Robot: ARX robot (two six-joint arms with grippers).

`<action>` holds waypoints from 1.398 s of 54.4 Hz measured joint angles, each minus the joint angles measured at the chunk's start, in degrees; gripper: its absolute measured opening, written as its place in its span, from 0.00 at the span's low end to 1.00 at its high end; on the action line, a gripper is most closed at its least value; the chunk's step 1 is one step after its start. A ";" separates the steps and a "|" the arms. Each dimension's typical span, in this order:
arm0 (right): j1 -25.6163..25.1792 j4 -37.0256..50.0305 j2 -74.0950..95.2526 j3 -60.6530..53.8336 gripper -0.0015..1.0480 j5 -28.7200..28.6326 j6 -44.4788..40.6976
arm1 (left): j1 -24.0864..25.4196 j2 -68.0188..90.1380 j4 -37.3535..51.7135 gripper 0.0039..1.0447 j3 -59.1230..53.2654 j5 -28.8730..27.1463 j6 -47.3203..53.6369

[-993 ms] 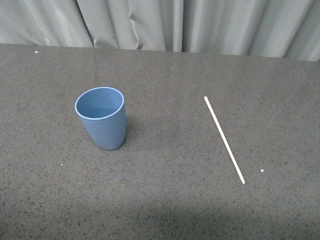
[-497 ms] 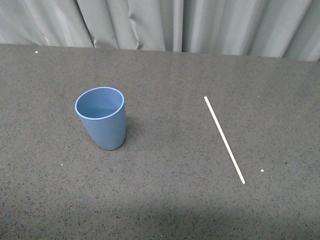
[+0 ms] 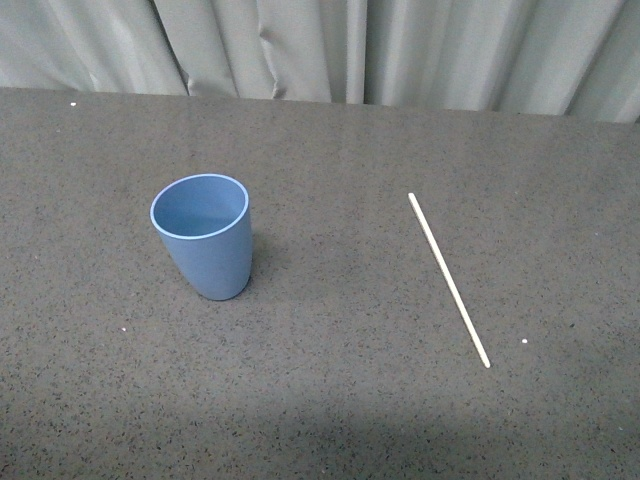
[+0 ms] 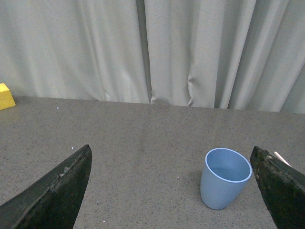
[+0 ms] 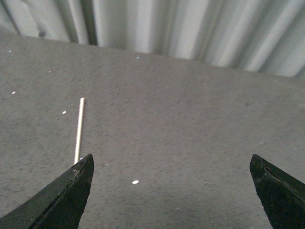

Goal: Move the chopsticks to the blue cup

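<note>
A cream-white chopstick lies flat on the dark speckled worktop (image 3: 330, 400), well apart from the upright blue cup (image 3: 205, 240); the front view shows no arm. Left wrist view: the left gripper (image 4: 170, 149) is spread wide and empty, with the blue cup ahead. Right wrist view: the right gripper (image 5: 171, 157) is equally wide and empty, still well away from the chopstick. It is probably light, stiff and slippery, so pinch it mid-length.

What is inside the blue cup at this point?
Nothing shows inside the blue cup: only its bare inner wall, in both the front and left wrist views. Its near wall hides the very bottom. The chopstick lies on the table, outside it.
</note>
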 joint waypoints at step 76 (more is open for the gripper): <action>12.94 -25.51 85.72 62.23 0.32 -2.89 17.35 | 0.00 0.00 0.00 0.94 0.00 0.00 0.00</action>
